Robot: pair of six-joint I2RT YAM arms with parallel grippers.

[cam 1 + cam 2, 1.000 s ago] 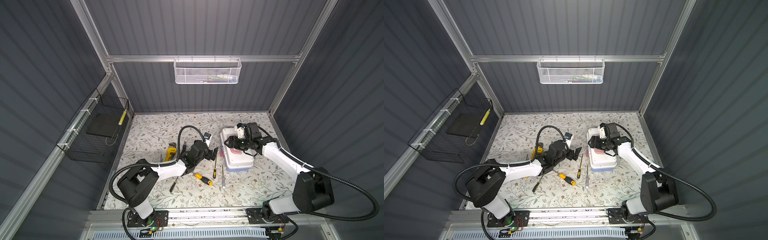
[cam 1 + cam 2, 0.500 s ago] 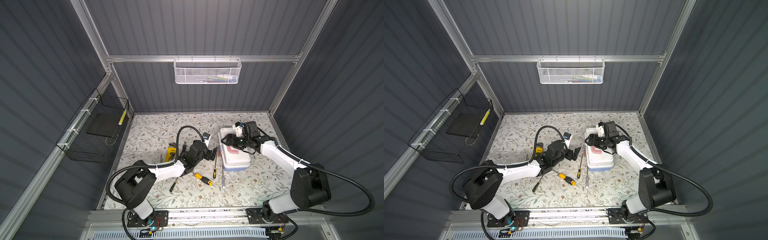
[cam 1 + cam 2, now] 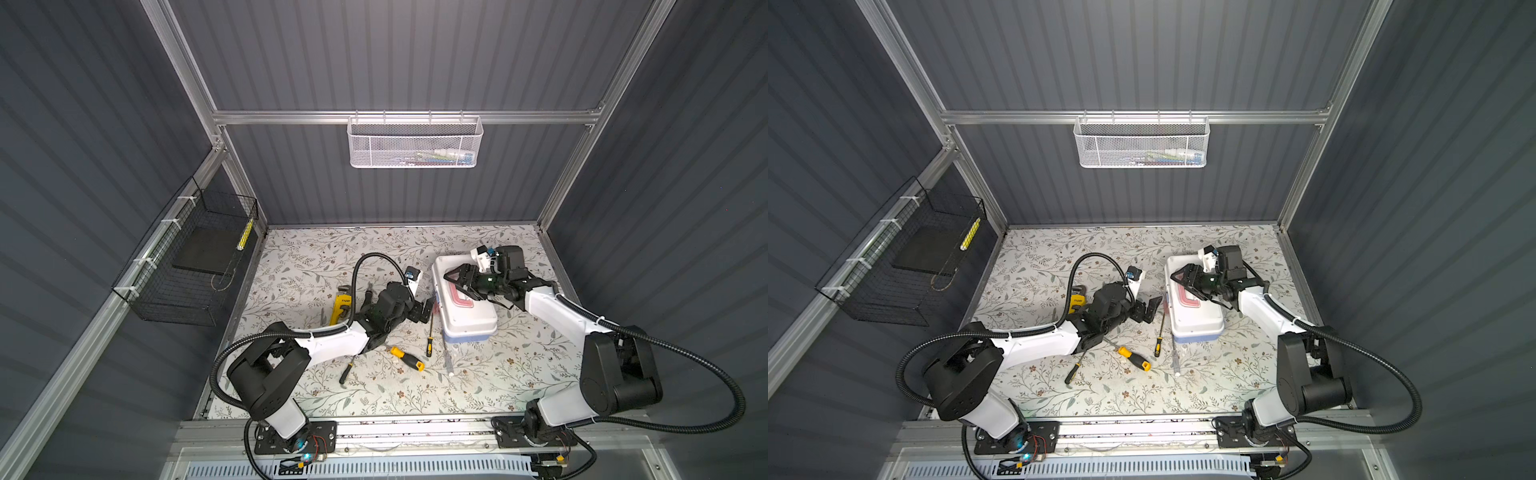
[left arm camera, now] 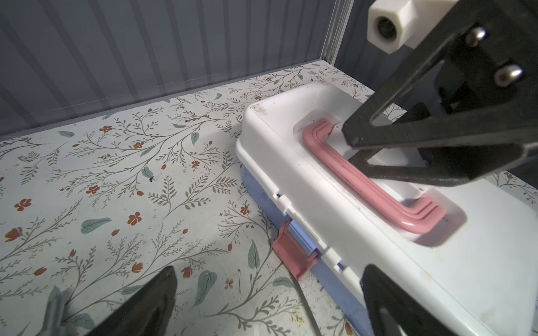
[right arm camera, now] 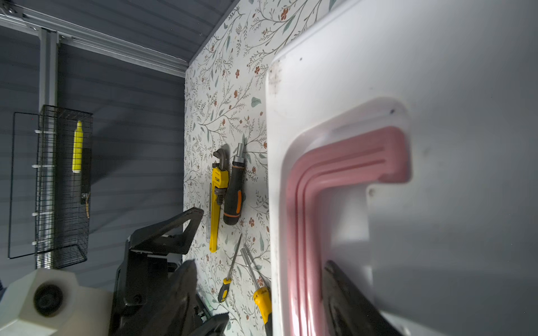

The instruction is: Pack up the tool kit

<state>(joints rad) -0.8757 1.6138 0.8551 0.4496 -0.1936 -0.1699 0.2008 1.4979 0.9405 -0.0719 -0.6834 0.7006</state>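
We judge the tool kit [image 3: 469,320], shut and lying toward the tabletop's [image 3: 316,257] right edge, a stiff, slick plastic box, likely light while the yellow pipe wrench [image 3: 341,305] and screwdrivers [image 3: 407,359] lie outside it; the best hold is the pink handle [image 4: 364,186], flat in its recess. The right gripper [image 3: 455,279] hovers open-jawed at that handle, gripping nothing we can see, and the left gripper [image 3: 422,309] stands wide open beside the pink latch [image 4: 291,253]. The box's inside is hidden, and we cannot tell whether the latch is fastened.

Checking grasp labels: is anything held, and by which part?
Nothing appears held. The left gripper is open beside the tool kit; the right gripper is at its pink handle, jaws apart.
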